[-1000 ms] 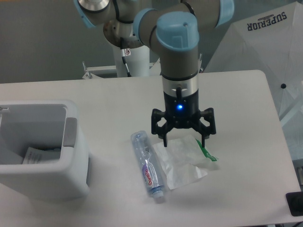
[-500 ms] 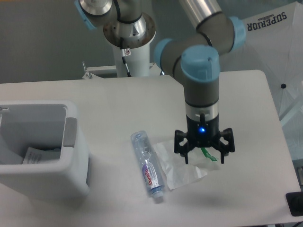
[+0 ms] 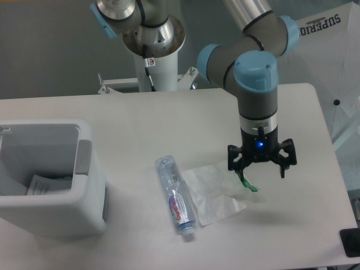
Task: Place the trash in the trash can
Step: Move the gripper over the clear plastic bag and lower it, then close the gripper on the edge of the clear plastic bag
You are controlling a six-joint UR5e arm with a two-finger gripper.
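The claw [image 3: 261,170] is wide apart, holding nothing, above the bag's [image 3: 214,190] green end. The bottle [image 3: 176,197] lies beside the bag on the worktop [image 3: 140,124]. The trash can [image 3: 48,177] sits far left.

Spread pincer [image 3: 260,169] above bag [image 3: 214,191]

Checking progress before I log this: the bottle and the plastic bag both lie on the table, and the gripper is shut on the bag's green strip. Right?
Not quite. The camera view shows the gripper open, its fingers spread above the green end of the plastic bag, holding nothing. The bottle and bag do both lie on the table.
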